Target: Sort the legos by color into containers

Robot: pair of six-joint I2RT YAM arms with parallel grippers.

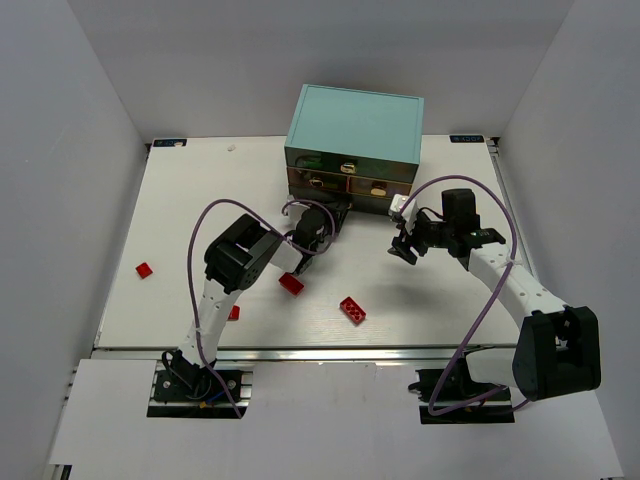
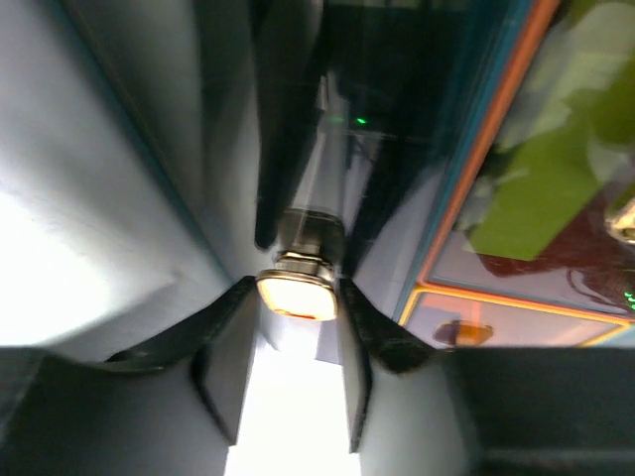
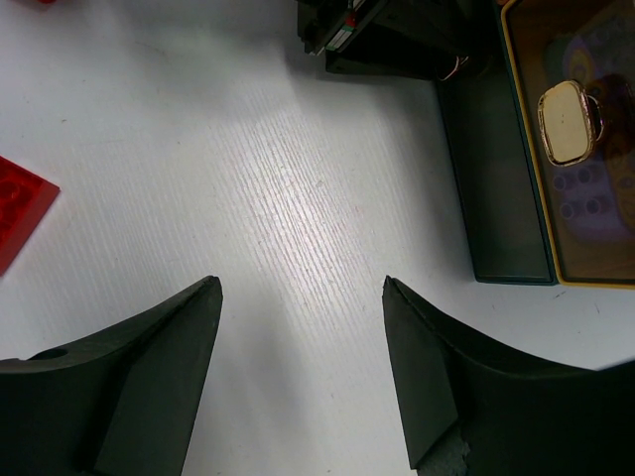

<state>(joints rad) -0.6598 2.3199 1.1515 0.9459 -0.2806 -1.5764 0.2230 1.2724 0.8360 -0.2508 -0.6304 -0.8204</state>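
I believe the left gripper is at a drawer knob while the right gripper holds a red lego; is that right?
No: the right gripper holds nothing; the right wrist view shows its jaws open over the table, a red lego lying apart. The left gripper is at the knob.

The table is matt, finely ribbed. The knob is glossy, its collar metal. The brick is smooth plastic.
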